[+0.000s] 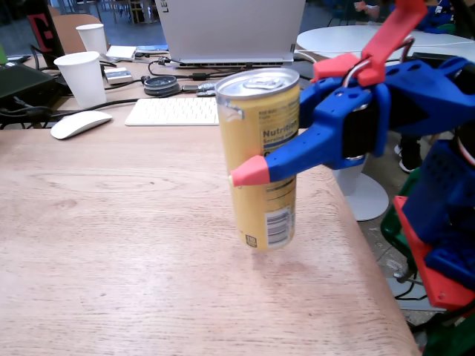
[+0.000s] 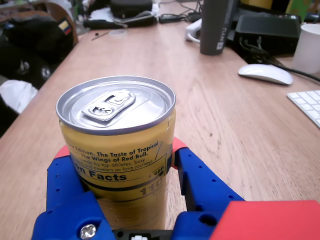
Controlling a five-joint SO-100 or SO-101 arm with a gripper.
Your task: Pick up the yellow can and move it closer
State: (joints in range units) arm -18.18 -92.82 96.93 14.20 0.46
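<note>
The yellow can (image 1: 256,122) has a silver top with a pull tab and dark nutrition text, and it hangs slightly tilted just above the wooden table (image 1: 111,245) near its right edge. My blue gripper (image 1: 261,165) with pink fingertips (image 1: 249,172) is shut on the can's middle, reaching in from the right. In the wrist view the can (image 2: 117,107) fills the lower left, and the gripper (image 2: 120,150) has one blue finger pressed on each side of it. The far finger is hidden behind the can in the fixed view.
Two white paper cups (image 1: 82,78) (image 1: 93,37), a white mouse (image 1: 80,124), a white keyboard (image 1: 174,111) and a laptop (image 1: 230,30) stand at the back of the table. The table's right edge (image 1: 371,252) runs close to the can.
</note>
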